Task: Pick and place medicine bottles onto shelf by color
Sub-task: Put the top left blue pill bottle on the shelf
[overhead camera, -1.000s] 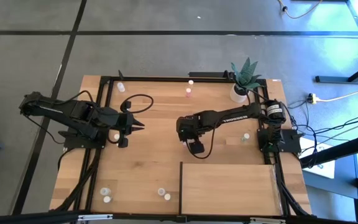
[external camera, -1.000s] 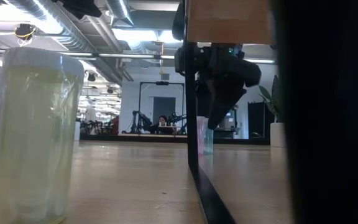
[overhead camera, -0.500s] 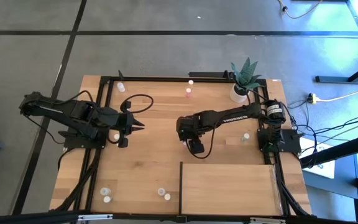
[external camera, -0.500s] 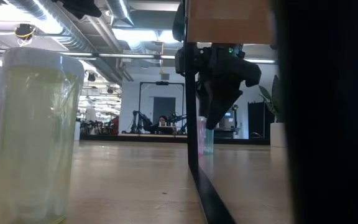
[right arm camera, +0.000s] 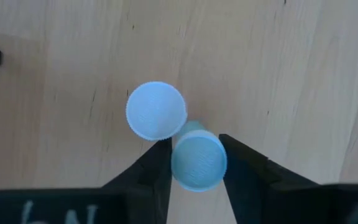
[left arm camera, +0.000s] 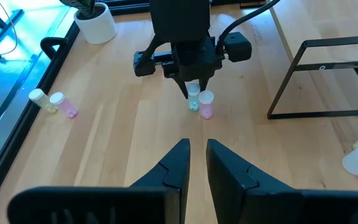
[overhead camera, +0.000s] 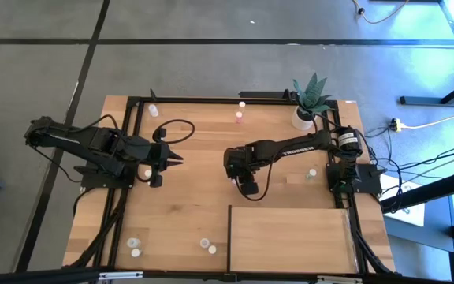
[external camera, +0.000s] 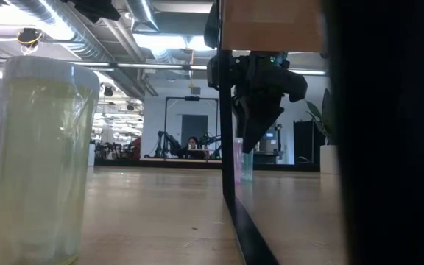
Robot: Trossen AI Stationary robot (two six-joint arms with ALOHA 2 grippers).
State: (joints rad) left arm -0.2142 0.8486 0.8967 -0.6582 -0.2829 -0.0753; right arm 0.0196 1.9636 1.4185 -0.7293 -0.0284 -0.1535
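Where the right gripper hangs at mid-frame of the high view, just above the upper left corner of the shelf, one green-tinted bottle stands directly between its two fingers, lower centre of the right wrist view. Fingers flank the cap on both sides, at or very near contact; closed around the bottle, though a firm clamp cannot be confirmed. Bottle upright, long axis vertical, round cap facing straight up at the wrist camera. Second bottle, pink, just beside the first, up and to the left in that view, caps nearly touching, outside the fingers; also upright, cap up. Same pair visible in the left wrist view at centre frame: green one under the fingertips of the right gripper, pink one immediately to its right, both standing on the planked table. Low view: right gripper pointing down right of centre, tips over the pale bottles behind the shelf's dark edge. Left gripper parked at left of the high view, clenched on nothing, fingers side by side with a thin gap. Elsewhere in the high view: loose bottles along the lower left of the table, two more near the upper edge, potted plant at upper right.
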